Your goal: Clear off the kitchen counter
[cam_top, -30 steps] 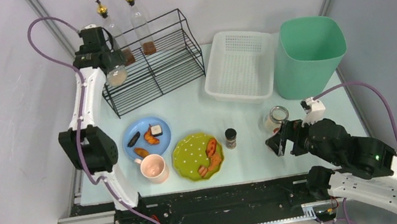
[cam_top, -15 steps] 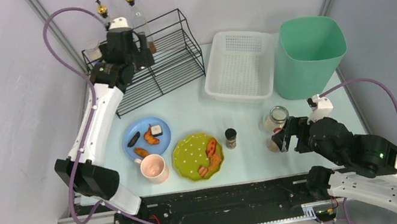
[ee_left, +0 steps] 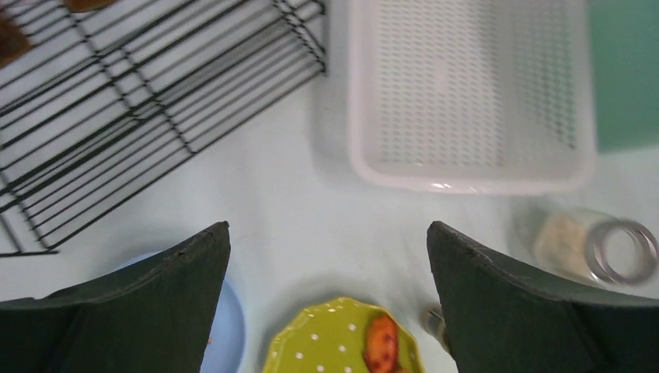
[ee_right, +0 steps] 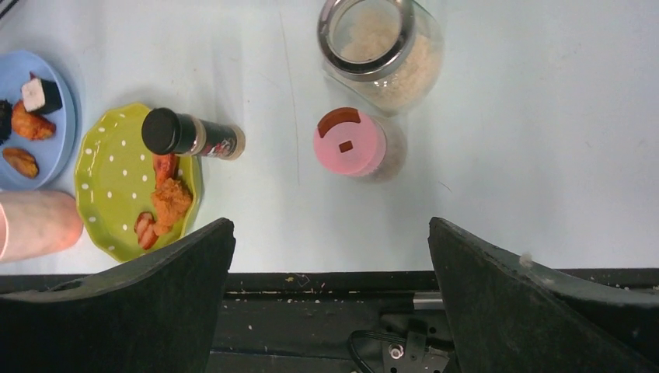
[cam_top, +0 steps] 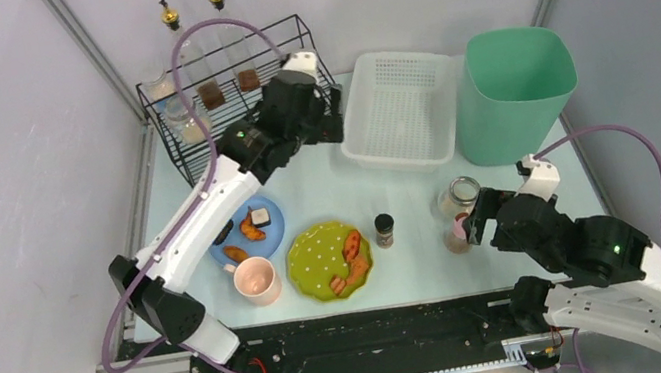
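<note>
The kitchen counter (cam_top: 336,180) is a pale mint-green top carrying dishes and jars. My left gripper (cam_top: 329,126) hangs open and empty above it, between the wire rack (cam_top: 238,111) and the white basket (cam_top: 400,109). In the left wrist view its jaws (ee_left: 328,225) stand wide over bare counter (ee_left: 311,194), just beyond the green plate (ee_left: 342,342). My right gripper (cam_top: 479,212) is open and empty at the front right, beside a pink-lidded shaker (cam_top: 457,231). In the right wrist view its jaws (ee_right: 330,221) straddle the counter's front edge, short of that shaker (ee_right: 351,141).
A blue plate (cam_top: 244,229) and the green plate (cam_top: 329,260) hold food scraps, with a pink cup (cam_top: 256,280) in front. A dark-capped spice shaker (cam_top: 385,230) and a glass jar (cam_top: 458,196) stand to the right. A green bin (cam_top: 513,90) sits at the back right. Bottles stand in the rack.
My left arm swung from the rack's left end across to its right end, leaving a jar in the rack. My right gripper drew back slightly, uncovering the pink-lidded shaker.
</note>
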`<control>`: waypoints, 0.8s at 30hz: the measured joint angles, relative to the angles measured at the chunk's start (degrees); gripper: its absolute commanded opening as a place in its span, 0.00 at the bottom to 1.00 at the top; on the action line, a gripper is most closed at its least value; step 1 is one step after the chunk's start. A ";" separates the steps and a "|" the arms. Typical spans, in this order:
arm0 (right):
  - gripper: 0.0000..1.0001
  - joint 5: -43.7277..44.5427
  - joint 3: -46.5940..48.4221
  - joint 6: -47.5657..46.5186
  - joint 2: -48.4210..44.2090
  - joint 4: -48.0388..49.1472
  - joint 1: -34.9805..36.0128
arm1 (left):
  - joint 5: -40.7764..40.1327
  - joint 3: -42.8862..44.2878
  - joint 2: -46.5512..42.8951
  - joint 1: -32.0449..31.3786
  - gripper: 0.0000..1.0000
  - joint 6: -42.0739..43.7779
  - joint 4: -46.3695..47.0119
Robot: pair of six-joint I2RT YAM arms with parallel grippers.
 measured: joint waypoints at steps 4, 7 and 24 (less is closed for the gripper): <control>1.00 0.39 0.20 1.90 -1.68 -1.81 -1.44 | 1.81 0.02 1.01 -5.49 1.00 -0.81 0.13; 1.00 0.37 0.59 2.67 -3.08 -2.62 -2.27 | 2.84 0.04 2.75 -9.05 1.00 -1.70 0.55; 1.00 0.57 4.00 1.92 -13.20 -3.28 -2.75 | 8.85 12.41 23.12 -24.57 1.00 -4.94 3.80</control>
